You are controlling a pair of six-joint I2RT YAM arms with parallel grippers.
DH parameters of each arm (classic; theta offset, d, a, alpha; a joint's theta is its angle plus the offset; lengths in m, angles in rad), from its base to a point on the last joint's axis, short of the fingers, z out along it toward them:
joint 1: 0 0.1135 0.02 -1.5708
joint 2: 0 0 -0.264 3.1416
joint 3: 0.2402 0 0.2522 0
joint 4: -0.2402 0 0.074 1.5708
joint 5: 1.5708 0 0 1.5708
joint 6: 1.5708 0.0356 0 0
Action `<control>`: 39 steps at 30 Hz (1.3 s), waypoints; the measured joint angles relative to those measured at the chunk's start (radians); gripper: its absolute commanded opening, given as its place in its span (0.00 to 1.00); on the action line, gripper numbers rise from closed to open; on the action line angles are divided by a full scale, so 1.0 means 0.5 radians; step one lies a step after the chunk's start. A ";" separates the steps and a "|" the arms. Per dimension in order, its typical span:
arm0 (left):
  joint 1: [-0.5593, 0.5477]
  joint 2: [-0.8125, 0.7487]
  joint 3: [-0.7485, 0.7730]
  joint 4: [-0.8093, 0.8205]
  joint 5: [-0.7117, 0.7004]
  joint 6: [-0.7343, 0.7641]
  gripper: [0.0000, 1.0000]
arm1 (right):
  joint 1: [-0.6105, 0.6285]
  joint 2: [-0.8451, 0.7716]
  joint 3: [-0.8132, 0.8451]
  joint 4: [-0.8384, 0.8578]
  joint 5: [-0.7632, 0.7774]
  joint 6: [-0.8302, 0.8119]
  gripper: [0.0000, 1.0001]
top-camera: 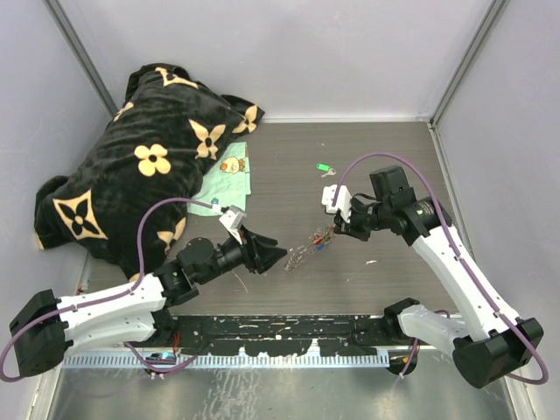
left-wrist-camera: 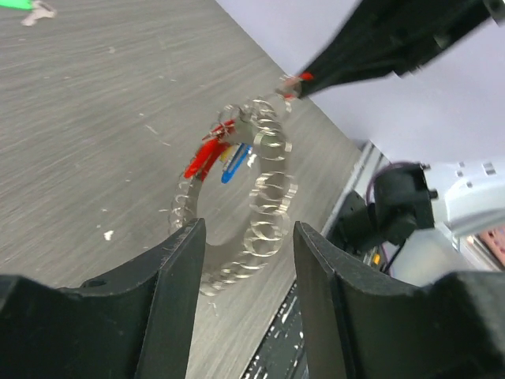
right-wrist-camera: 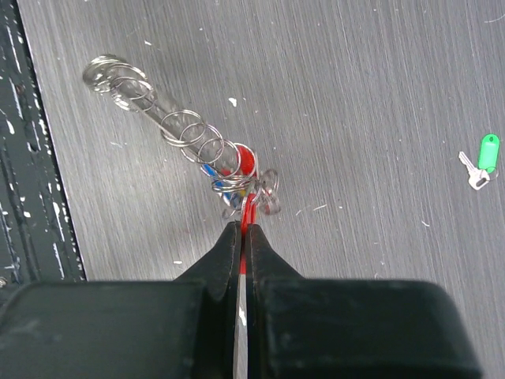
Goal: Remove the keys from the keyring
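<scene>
The keyring [top-camera: 300, 254] is a large ring strung with small wire loops, and it stands tilted over the wooden table. In the left wrist view the keyring [left-wrist-camera: 264, 197] carries a red tag [left-wrist-camera: 205, 158] and a blue tag [left-wrist-camera: 235, 163] near its top. My left gripper [left-wrist-camera: 248, 237] is open, its fingers still short of the ring's near end, with nothing between them. My right gripper [right-wrist-camera: 243, 229] is shut on a red-tagged key [right-wrist-camera: 248, 212] that still hangs in the cluster on the keyring [right-wrist-camera: 170, 118]. A loose green-tagged key [right-wrist-camera: 487, 154] lies apart on the table.
A black blanket with cream flowers [top-camera: 140, 166] fills the far left, with a pale green cloth [top-camera: 226, 184] at its edge. A black rail [top-camera: 289, 328] runs along the near table edge. Grey walls close the table in at the back and on both sides.
</scene>
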 measured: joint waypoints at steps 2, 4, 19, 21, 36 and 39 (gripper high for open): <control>-0.072 0.011 0.019 -0.001 0.006 0.074 0.49 | -0.030 -0.005 0.000 0.001 -0.060 0.014 0.01; -0.134 0.010 0.047 0.006 0.002 0.134 0.48 | -0.058 -0.007 0.000 0.001 -0.115 0.030 0.01; -0.420 0.261 0.460 -0.101 -0.252 0.139 0.42 | -0.257 -0.079 0.000 0.018 -0.392 0.116 0.01; -0.422 0.317 0.487 -0.124 -0.288 0.114 0.37 | -0.262 -0.080 0.000 0.018 -0.411 0.137 0.01; -0.375 0.338 0.739 -0.491 -0.343 0.430 0.58 | -0.279 -0.079 0.043 -0.098 -0.481 -0.007 0.01; -0.267 0.172 0.739 -0.549 -0.150 0.628 0.61 | -0.278 -0.079 0.127 -0.262 -0.547 -0.272 0.01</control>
